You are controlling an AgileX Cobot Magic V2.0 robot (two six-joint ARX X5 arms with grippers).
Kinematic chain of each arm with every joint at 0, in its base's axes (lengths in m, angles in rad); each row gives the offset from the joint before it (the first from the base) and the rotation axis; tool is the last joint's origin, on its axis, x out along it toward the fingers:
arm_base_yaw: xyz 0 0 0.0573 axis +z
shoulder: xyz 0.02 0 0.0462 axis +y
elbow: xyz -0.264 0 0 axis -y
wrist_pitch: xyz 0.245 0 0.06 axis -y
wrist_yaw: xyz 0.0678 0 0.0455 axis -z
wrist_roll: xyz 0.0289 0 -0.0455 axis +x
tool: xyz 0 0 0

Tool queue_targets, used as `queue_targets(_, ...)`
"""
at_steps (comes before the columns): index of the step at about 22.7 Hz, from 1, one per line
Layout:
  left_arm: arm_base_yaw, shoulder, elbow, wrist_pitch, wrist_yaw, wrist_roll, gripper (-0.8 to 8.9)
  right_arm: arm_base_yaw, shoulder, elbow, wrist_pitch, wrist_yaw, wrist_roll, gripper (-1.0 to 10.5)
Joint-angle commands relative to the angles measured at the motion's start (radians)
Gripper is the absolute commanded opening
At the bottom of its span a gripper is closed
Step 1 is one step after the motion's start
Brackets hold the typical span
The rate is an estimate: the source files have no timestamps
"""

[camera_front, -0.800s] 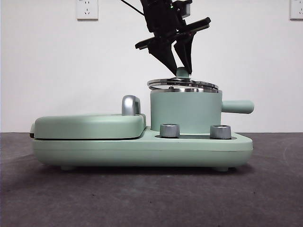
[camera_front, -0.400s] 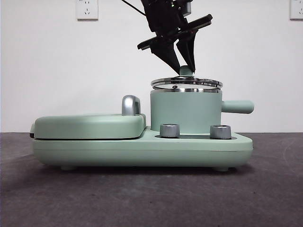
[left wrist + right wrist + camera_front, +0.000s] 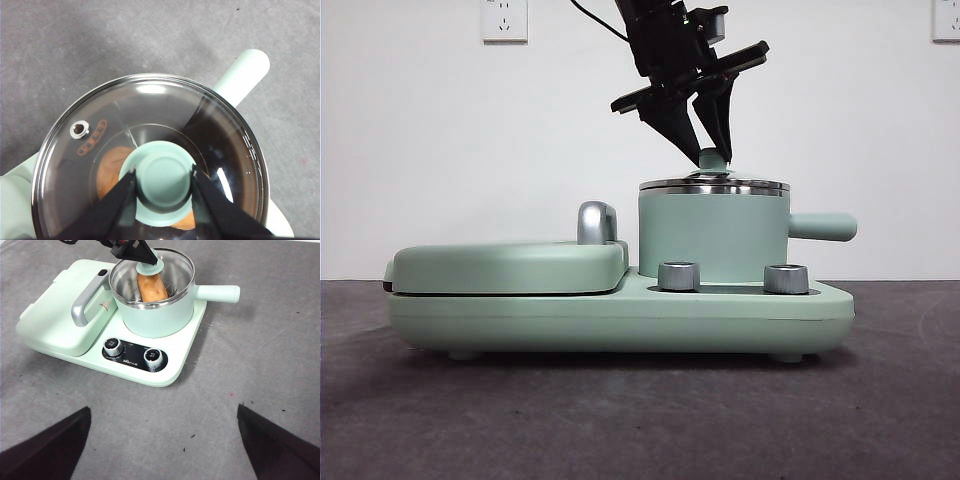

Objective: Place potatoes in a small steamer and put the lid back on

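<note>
Since a second ago the lid (image 3: pixel 714 184) has come down from a tilted hover and now sits level on the steel rim of the small steamer (image 3: pixel 712 235), which stands on the mint-green cooker base (image 3: pixel 620 315) on the worktop (image 3: pixel 640 420), placed so to close the pot over the potato (image 3: pixel 152 287) lying inside under the glass. Left gripper (image 3: pixel 163 180) holds its fingers (image 3: pixel 122 192) closed on either side of the lid's knob (image 3: pixel 162 177), pinching it between them from above, probably to steady the lid until it seats; the right gripper (image 3: pixel 162 440) waits well apart from the cooker, fingers spread wide and empty.
</note>
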Motion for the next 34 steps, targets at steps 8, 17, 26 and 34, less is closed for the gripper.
queue_targets(8, -0.008, 0.034, 0.04, -0.008, -0.04, 0.0, 0.07, 0.006, 0.006, 0.01, 0.024, -0.003, 0.014, 4.7)
queue_targets(17, -0.007, 0.034, 0.04, -0.007, -0.039, -0.019, 1.8, 0.006, 0.006, 0.01, 0.029, -0.01, 0.015, 4.7)
queue_targets(26, -0.007, -0.062, 0.045, -0.11, -0.01, -0.028, 3.76, 0.006, 0.006, 0.01, 0.03, -0.039, 0.014, 4.7)
queue_targets(34, -0.013, -0.27, 0.039, -0.383, -0.01, -0.02, 3.74, 0.006, 0.007, 0.01, 0.042, -0.117, 0.012, 4.7)
